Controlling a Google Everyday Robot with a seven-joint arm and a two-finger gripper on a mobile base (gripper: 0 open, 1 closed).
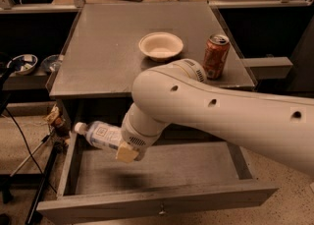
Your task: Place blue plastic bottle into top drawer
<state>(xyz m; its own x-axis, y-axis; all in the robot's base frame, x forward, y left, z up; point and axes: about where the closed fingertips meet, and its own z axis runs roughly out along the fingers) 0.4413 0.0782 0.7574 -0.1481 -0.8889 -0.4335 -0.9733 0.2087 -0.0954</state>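
Note:
The blue plastic bottle lies on its side in the air, white cap to the left, over the left part of the open top drawer. My gripper is shut on the bottle's right end, and my white arm reaches in from the right. The drawer is pulled out below the table top, its floor bare, with a small knob at the middle of its front panel. The bottle hangs above the drawer floor without touching it.
On the grey table top stand a white bowl and an orange-red soda can. A shelf at the left holds bowls. Cables and a stand leg lie left of the drawer.

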